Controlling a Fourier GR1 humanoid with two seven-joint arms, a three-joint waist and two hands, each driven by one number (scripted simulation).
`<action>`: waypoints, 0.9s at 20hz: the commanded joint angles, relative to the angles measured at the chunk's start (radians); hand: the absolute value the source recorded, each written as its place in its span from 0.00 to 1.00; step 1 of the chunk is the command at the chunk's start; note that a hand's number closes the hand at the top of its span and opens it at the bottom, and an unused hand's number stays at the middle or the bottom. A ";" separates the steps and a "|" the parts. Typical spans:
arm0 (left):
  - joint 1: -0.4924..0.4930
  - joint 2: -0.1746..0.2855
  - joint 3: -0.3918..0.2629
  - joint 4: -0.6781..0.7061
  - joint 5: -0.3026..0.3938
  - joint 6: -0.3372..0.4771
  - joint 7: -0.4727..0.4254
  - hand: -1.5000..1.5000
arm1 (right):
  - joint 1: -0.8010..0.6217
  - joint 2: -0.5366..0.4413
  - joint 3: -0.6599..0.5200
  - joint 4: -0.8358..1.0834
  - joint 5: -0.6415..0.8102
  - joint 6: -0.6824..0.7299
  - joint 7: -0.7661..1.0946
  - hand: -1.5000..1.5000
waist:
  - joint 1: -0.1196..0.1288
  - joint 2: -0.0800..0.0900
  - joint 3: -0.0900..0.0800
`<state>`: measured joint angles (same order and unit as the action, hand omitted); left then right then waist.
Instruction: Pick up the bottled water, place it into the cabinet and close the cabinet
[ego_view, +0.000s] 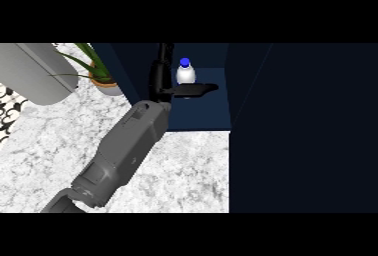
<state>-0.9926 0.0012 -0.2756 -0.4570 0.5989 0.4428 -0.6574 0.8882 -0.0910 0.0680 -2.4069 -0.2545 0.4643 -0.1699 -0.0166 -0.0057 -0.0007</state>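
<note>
White bottled water (185, 74), blue cap, upright in navy cabinet (201, 113) | left hand (184, 91) fingers (207, 88) straight, just beside | marble counter (192, 170)

Grey boxy forearm (122, 150), black left hand (184, 90)

The cabinet (210, 112) opening is pretty tight; its left wall and the big dark panel (303, 125) box it in, and that panel blocks the whole right side. The left hand (193, 90) and forearm (129, 145) fill the left half, with the bottled water (185, 74) at the back; the free room's to its right. A potted plant (100, 75) and a grey rounded thing (37, 70) crowd the far left; the counter (184, 175) in front is open.
</note>
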 joint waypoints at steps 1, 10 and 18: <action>0.141 -0.001 -0.083 -0.165 0.019 -0.046 0.014 0.00 | 0.038 0.020 0.026 -0.106 -0.008 -0.025 0.045 0.00 | 0.016 -0.006 0.000; 0.404 -0.001 -0.312 -0.581 0.086 -0.024 0.042 0.00 | 0.067 0.001 0.027 -0.089 0.035 -0.009 -0.010 0.00 | 0.014 -0.006 0.000; 0.612 0.122 -0.354 -0.900 0.028 -0.062 0.106 0.00 | 0.067 -0.049 0.008 -0.125 0.071 0.017 -0.030 0.00 | 0.026 -0.004 0.000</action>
<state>-0.4596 0.0612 -0.6048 -1.2097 0.6326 0.3933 -0.5927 0.9457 -0.1038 0.1100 -2.4142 -0.2163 0.4689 -0.2256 0.0071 -0.0099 -0.0006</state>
